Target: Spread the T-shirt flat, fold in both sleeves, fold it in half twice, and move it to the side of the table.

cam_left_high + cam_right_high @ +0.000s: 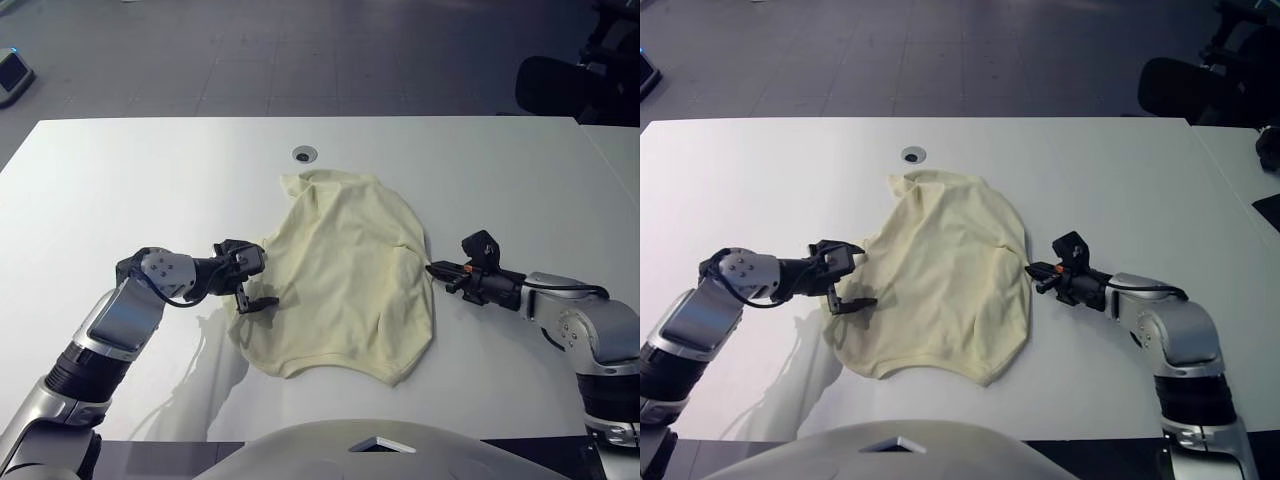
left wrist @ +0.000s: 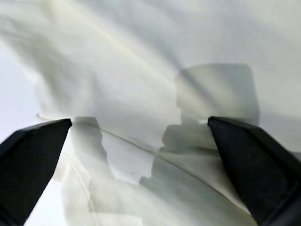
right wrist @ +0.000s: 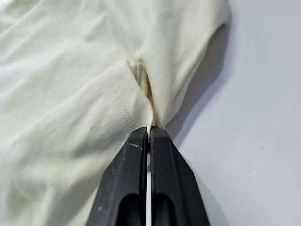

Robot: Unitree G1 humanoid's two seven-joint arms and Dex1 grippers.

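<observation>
White table (image 1: 150, 170), round grommet hole (image 1: 305, 154), grey floor (image 1: 300, 50) beyond, crumpled T-shirt (image 1: 345, 280)

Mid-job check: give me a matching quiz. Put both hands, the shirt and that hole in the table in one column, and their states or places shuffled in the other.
Things
1. left hand
2. right hand
3. pale yellow fabric T-shirt
4. small round grey hole in the white tabletop

States or places
A. shut on the shirt's right edge
B. rumpled, not yet flat, mid-table
C. open, at the shirt's left edge
D. just beyond the shirt's far end

Pairs: 1-C, 2-A, 3-B, 4-D
</observation>
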